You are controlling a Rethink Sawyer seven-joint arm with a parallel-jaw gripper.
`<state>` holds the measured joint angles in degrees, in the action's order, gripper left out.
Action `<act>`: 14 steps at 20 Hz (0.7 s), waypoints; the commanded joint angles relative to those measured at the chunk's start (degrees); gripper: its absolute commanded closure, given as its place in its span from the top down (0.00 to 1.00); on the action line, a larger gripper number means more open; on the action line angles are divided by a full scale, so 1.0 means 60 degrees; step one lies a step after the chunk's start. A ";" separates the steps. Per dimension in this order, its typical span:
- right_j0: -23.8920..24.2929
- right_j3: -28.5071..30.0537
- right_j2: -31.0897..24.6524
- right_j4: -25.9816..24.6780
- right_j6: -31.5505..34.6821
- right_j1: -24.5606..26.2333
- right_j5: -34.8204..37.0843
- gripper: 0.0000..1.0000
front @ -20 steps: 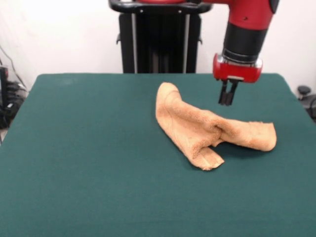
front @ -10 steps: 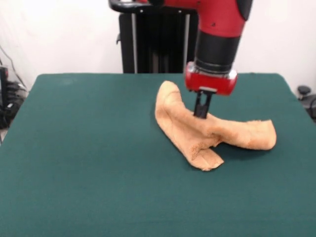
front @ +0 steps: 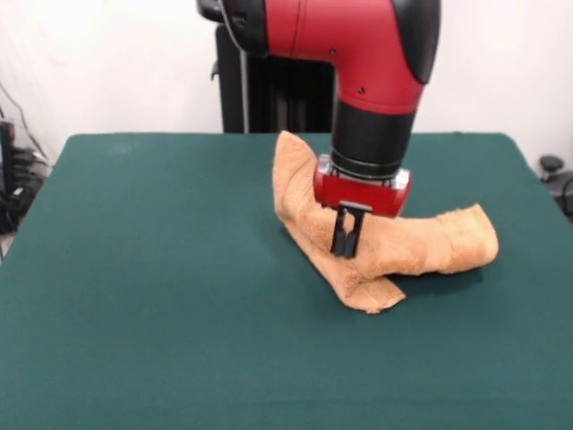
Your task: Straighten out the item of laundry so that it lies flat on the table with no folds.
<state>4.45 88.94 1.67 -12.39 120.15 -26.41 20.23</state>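
While the towel [front: 407, 246] lies bunched and folded on the table [front: 161, 296], my gripper [front: 345, 244] presses into its middle, fingers nearly together, grasp unconfirmed.

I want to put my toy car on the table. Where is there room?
The table is bare green all along its left half, from the far edge to the near edge, and across the near strip in front of the towel. It is crowded right of the middle, where the towel lies bunched and the tool presses into it.

Arm lowered; gripper [front: 345, 244] fingers together
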 commanded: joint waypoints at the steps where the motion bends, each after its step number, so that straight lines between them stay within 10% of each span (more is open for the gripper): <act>1: -0.0504 -0.0961 -0.0899 -0.0296 -0.0243 0.0663 0.0886 0.00; 14: -0.0602 -0.0874 -0.0807 -0.0151 -0.0254 0.0112 0.1676 0.00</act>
<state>2.40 85.57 1.68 -12.42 120.15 -25.27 23.67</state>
